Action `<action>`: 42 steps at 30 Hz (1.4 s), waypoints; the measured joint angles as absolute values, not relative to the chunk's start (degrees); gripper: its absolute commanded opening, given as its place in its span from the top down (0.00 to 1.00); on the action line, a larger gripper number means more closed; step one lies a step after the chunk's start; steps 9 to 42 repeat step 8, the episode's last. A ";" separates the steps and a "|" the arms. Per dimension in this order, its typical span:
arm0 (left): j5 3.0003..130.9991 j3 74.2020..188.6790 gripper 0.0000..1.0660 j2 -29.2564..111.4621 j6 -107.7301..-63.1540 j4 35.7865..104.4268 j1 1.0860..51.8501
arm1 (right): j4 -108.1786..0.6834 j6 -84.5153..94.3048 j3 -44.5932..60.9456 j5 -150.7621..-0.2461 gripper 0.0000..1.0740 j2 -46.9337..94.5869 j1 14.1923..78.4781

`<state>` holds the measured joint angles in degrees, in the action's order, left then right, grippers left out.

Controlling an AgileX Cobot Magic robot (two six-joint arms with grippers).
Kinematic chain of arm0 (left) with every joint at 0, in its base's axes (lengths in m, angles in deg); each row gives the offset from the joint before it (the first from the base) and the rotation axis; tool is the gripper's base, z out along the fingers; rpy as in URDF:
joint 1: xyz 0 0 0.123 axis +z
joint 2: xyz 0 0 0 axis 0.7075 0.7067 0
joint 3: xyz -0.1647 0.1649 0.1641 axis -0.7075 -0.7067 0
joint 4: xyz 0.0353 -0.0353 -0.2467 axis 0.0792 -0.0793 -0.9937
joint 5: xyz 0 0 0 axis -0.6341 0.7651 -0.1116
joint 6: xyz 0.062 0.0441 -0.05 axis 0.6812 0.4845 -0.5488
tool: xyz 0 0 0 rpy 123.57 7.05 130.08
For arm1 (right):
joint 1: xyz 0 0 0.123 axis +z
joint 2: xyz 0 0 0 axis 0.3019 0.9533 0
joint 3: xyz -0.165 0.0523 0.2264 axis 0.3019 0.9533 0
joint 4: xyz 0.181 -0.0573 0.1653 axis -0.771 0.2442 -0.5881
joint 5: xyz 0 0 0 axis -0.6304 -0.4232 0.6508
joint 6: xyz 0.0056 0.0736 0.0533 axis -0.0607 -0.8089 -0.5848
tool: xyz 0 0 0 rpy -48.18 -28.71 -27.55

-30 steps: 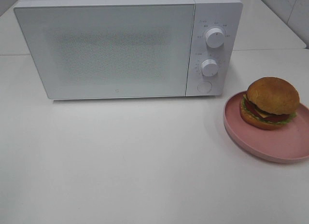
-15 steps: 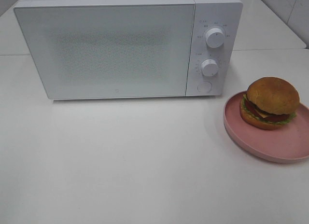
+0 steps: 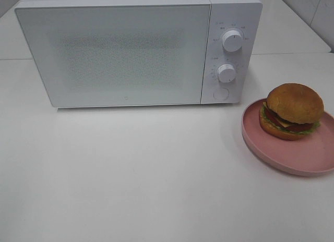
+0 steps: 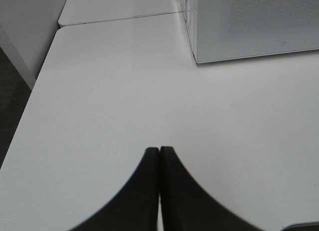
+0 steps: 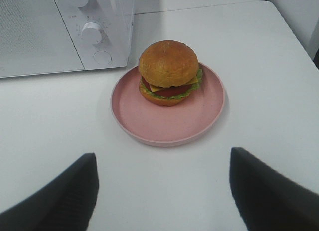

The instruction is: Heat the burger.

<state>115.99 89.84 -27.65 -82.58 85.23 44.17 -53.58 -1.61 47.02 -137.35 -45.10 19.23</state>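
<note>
The burger [image 3: 291,111] [image 5: 169,71], a golden-brown bun over patty, cheese, tomato and lettuce, sits on the far part of a round pink plate [image 3: 308,157] [image 5: 164,124] at the table's right edge. A white microwave [image 3: 130,49] [image 5: 45,37] [image 4: 259,27] stands at the back with its door closed. In the right wrist view my right gripper [image 5: 164,164] stands open, fingers wide apart, short of the plate and empty. My left gripper [image 4: 159,151] is shut with nothing in it, over bare table to the left of the microwave. Neither gripper appears in the high view.
The microwave's panel carries two knobs [image 3: 231,39] [image 3: 226,73] and a round button [image 3: 222,94] on its right side. A seam [image 4: 119,18] between two tabletops runs behind the microwave. The table's left edge [image 4: 25,106] drops to a dark floor.
</note>
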 measured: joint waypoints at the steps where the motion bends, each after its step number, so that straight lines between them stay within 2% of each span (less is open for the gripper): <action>1: 115.99 89.84 1.00 -27.65 -82.58 85.23 44.17 | -53.58 -1.61 47.02 -137.35 0.35 -45.10 19.23; 42: 115.99 89.84 1.00 -27.65 -82.58 85.23 44.17 | -53.58 -1.61 47.02 -137.35 0.35 -45.10 19.23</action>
